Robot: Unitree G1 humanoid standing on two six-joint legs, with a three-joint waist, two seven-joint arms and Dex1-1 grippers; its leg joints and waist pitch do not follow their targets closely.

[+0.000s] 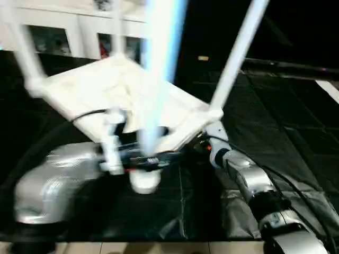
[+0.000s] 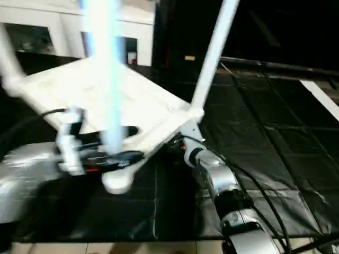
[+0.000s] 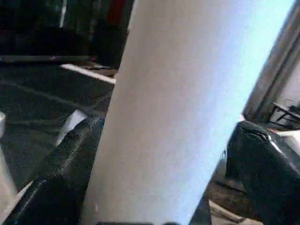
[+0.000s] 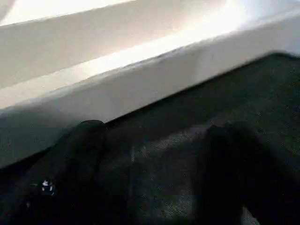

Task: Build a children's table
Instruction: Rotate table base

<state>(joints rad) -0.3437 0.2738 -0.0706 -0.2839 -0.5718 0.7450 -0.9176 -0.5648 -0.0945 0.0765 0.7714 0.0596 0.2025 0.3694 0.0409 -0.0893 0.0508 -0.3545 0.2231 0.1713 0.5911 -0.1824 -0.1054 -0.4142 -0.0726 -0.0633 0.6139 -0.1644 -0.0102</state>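
The white children's table (image 1: 122, 90) is upside down and tilted, its ribbed underside facing me and its legs pointing up. My left gripper (image 1: 143, 159) is shut on the near leg (image 1: 161, 63) just above the corner socket (image 1: 144, 182). In the left wrist view that leg (image 3: 187, 108) sits between the black fingers (image 3: 61, 173). Another leg (image 1: 238, 53) rises at the right corner and one (image 1: 24, 53) at the left. My right gripper (image 1: 204, 144) is at the table's right corner, open. In the right wrist view its fingers (image 4: 79, 154) stand apart below the white table edge (image 4: 140, 79).
A black tiled mat (image 1: 275, 121) covers the floor under the table. A white cabinet with glass doors (image 1: 58, 37) stands at the back left. A white strip (image 1: 328, 90) lies at the far right, and light floor tiles (image 1: 159, 247) run along the near edge.
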